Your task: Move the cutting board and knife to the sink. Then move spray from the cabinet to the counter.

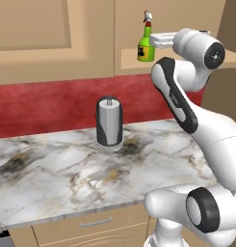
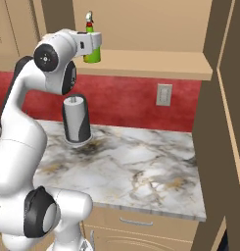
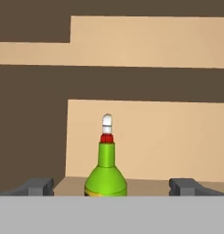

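Spray bottle (image 1: 145,47) stands upright on the open cabinet shelf (image 2: 156,66), near the shelf's front edge, above the table (image 1: 61,178). Fingers (image 3: 38,186) spread wide apart, one on each side of the bottle, not touching it; gripper (image 3: 113,187) level with the bottle's upper body. Grey paper-towel roll (image 1: 109,121) stands on the table below the bottle, against the red wall.

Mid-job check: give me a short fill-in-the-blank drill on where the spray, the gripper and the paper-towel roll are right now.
1. The spray stands upright on the cabinet ____.
2. The gripper has its jaws ____, one on each side of the bottle.
3. The grey paper-towel roll stands on the marble ____.
4. The wall behind the roll is coloured ____.

Missing words: shelf; open; counter; red
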